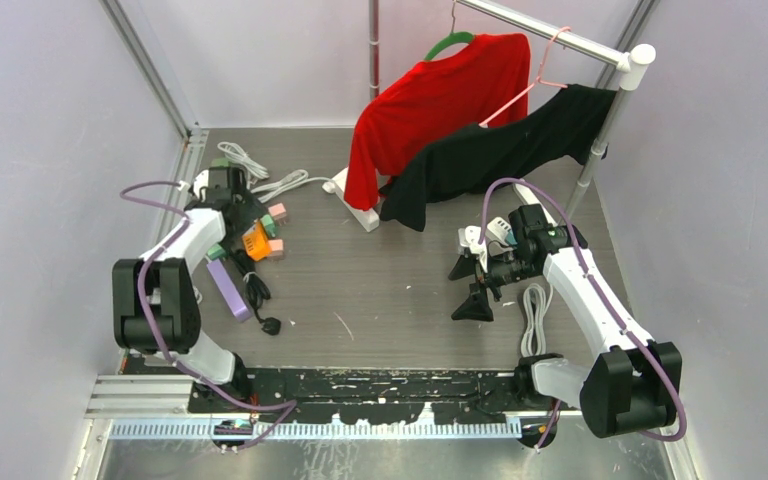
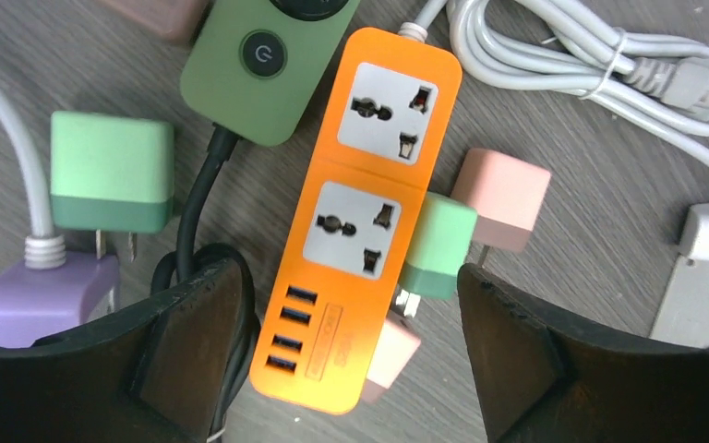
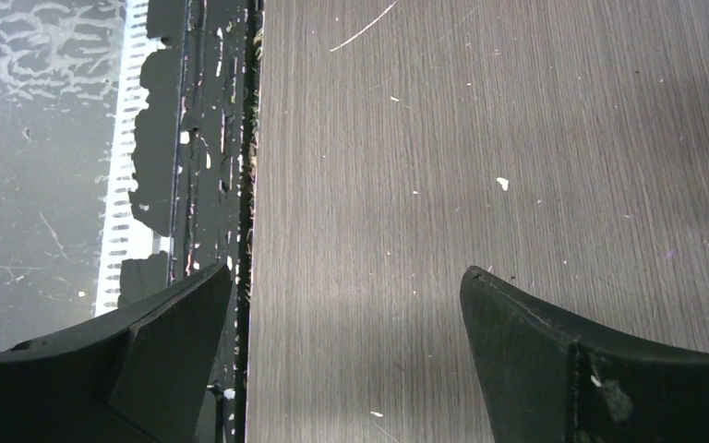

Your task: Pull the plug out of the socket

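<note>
Grey wood-grain table (image 1: pixel 380 290) fills a booth of pale lilac walls, with a scuffed black rail (image 1: pixel 360 385) along its near edge where both arms are bolted. Nearest on the right side, the right gripper (image 3: pixel 346 277) hangs over bare tabletop with its dark fingers spread wide and nothing between them; a coiled white cord (image 1: pixel 533 315) lies just beside that arm.

Further in on the left, the left gripper (image 2: pixel 349 277) hovers over a huddle of power strips, its fingers well apart and straddling the near end of the orange power strip (image 2: pixel 369 175) without touching it. That strip is bright orange with rounded corners, carrying four USB ports (image 2: pixel 291 328) at the near end, then a lower socket (image 2: pixel 351 226) and an upper socket (image 2: pixel 388 111), both pale grey faces with their holes uncovered. The green plug (image 2: pixel 438 242), a two-tone mint cube, lies on the table against the strip's right edge, out of the sockets, its metal prongs pointing toward the camera. A pink plug (image 2: pixel 501 198) lies just beside it.

A purple strip (image 2: pixel 37 305) and an olive strip (image 2: pixel 272 65) flank the orange one on its left.

Farthest back, a red shirt (image 1: pixel 440 100) and a black garment (image 1: pixel 500 150) hang from a metal rail (image 1: pixel 550 35).
</note>
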Controlling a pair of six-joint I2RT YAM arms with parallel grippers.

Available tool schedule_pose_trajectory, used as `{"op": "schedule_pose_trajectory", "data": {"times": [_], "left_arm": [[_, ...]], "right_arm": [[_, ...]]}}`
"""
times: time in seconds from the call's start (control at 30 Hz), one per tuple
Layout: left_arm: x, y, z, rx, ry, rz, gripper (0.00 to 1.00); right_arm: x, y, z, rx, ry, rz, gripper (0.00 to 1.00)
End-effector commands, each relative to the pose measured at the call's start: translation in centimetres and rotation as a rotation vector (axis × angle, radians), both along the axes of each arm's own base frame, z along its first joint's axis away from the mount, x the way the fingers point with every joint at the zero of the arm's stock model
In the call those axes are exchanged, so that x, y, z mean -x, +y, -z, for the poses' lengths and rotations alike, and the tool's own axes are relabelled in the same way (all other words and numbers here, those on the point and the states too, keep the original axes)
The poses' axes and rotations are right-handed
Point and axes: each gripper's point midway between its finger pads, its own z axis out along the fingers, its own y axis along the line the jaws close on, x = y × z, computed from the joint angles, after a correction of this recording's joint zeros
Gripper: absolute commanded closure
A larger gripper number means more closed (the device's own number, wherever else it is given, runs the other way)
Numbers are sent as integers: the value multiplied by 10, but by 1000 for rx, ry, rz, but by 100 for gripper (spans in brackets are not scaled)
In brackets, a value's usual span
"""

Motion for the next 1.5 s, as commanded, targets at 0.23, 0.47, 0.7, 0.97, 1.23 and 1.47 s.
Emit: {"op": "schedule_pose_trajectory", "data": {"times": [0.23, 0.47, 0.7, 0.97, 1.23, 1.47], "left_arm": [[12, -81, -106, 233, -441, 374, 14], [33, -171, -128, 517, -656, 727, 14], [12, -195, -72, 366, -414, 494, 17], [-26, -179, -16, 162, -86, 216, 26], [-80, -192, -18, 89, -65, 250, 26], [-101, -202, -23, 120, -100, 224, 24]], "right_arm": [[2, 3, -6, -22, -26, -20, 1], [2, 3, -7, -21, -29, -21, 0], [3, 2, -8, -20, -36, -23, 1], [4, 2, -9, -18, -47, -27, 0], [5, 0, -7, -5, -59, -32, 1], [5, -1, -5, 3, -62, -36, 0]]}}
